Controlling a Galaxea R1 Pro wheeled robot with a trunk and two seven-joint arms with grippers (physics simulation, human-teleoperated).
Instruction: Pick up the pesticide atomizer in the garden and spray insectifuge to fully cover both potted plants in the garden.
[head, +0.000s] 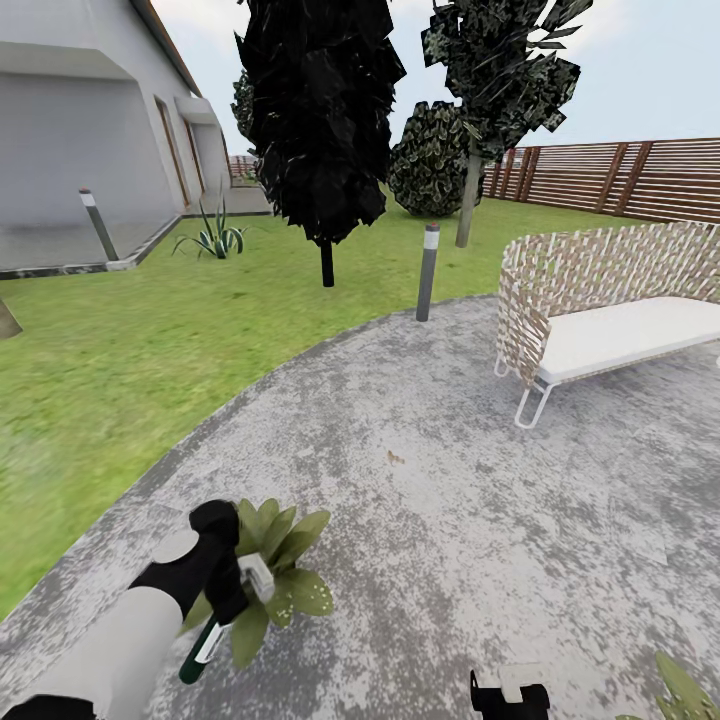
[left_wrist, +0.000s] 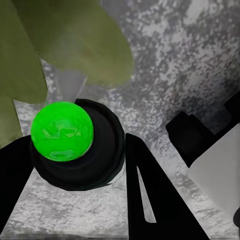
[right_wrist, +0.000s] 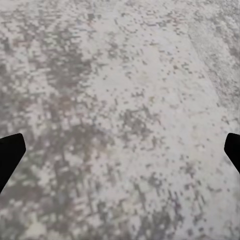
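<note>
Ground: round grey mottled paving (head: 480, 480) spreads under the robot, with green lawn (head: 120, 350) curving around its far edge.
Left gripper: the left gripper (head: 228, 590) sits low at the near left, clamped around the pesticide atomizer (head: 205, 640).
Pesticide atomizer: slim dark-green bottle, tilted, its base pointing down toward the paving and its bright green top button facing the leaves; in the left wrist view its glossy green end (left_wrist: 62, 131) shows between the dark fingers (left_wrist: 150, 200).
Near potted plant: a low rosette of broad green leaves (head: 285, 575) touches the left gripper and partly hides behind it; blurred leaves (left_wrist: 75, 40) loom close in the left wrist view. Mist on them cannot be made out.
Right gripper: the right gripper (head: 510, 695) peeks in at the bottom edge; its dark fingertips (right_wrist: 10, 155) stand wide apart over bare paving, holding nothing.
Second plant: a few green leaves (head: 680, 690) show at the bottom right corner, well apart from the first.
Middle distance: a wicker seat (head: 600, 300) with a white cushion stands on the right; a grey bollard light (head: 428, 270) stands at the paving's edge.
Far: dark trees (head: 320, 120), a wooden fence (head: 620, 175) and a grey house (head: 90, 130).
</note>
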